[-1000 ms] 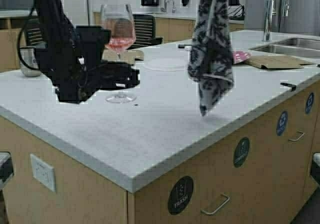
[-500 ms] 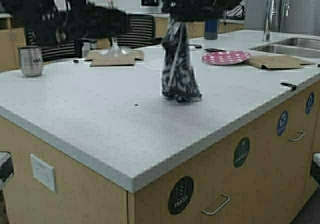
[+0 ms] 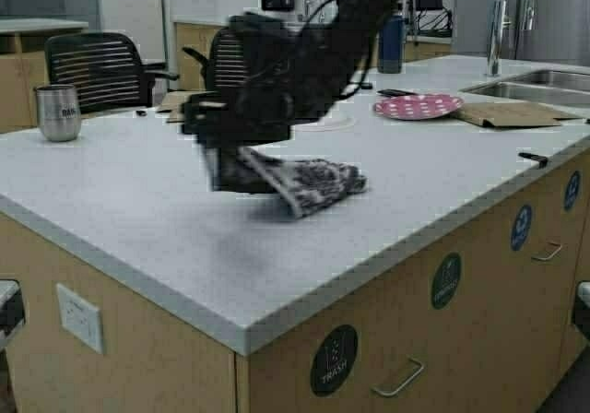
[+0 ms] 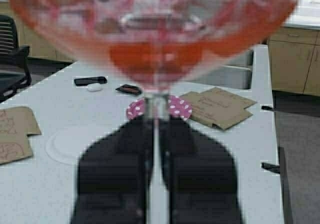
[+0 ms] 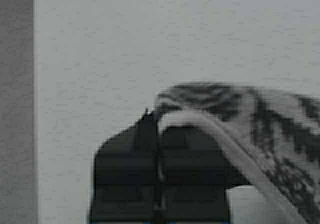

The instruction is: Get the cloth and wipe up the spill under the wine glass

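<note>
Cloth (image 3: 304, 181), limp floral, on speckled counter (image 3: 138, 219)

My counter (image 3: 184, 247) runs pale and speckled ahead of me. A steel mug (image 3: 57, 112) stands near its far left edge — a black chair (image 3: 97, 67) behind it. To the right lie a pink dotted plate (image 3: 417, 107) and flat brown cardboard (image 3: 509, 113), just beside the sink (image 3: 539, 83). Below, drawers carry round labels — one reads TRASH (image 3: 333, 359).

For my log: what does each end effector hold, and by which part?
Left end effector: the wine glass, by its stem. Right end effector: the cloth, by its pale hem.
</note>
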